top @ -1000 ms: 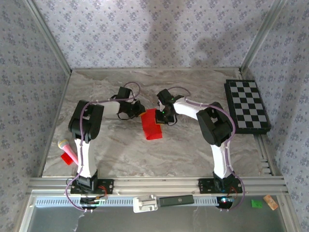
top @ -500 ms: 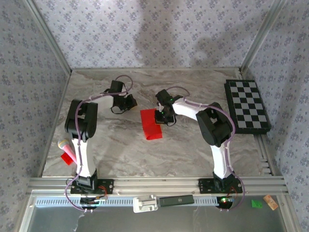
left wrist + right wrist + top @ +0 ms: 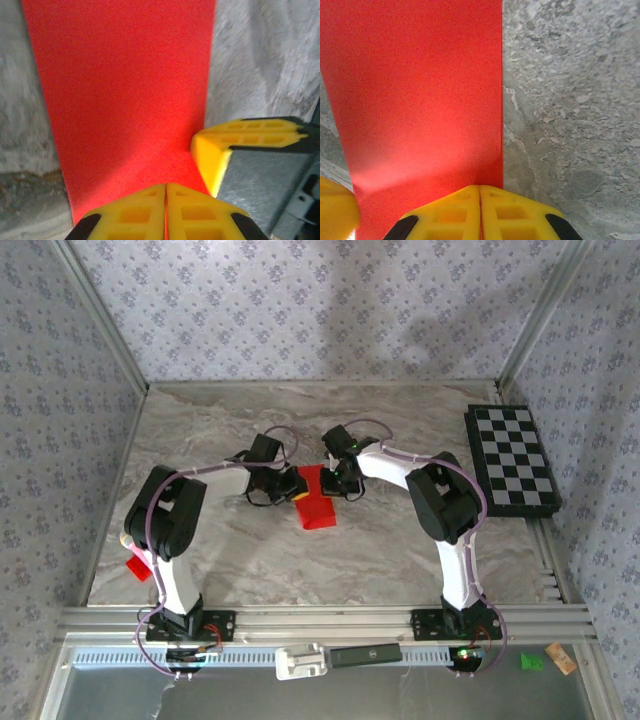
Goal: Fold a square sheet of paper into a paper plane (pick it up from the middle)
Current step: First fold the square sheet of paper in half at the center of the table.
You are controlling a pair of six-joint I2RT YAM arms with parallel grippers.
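left hand [image 3: 297,492] has swung back onto the red paper [image 3: 316,508] beside right hand [image 3: 334,483].

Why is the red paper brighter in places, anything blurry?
Right wrist view: a pale glare band crosses the red paper near the right pincer; marble table sharp. Left wrist view: table smeared. Top external view: soft shadows on the back wall.

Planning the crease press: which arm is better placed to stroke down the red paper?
Left, probably: the left tool, shut, sits nearer the paper's middle, the strip running straight ahead. The right tool, also shut, sits near the paper's edge.
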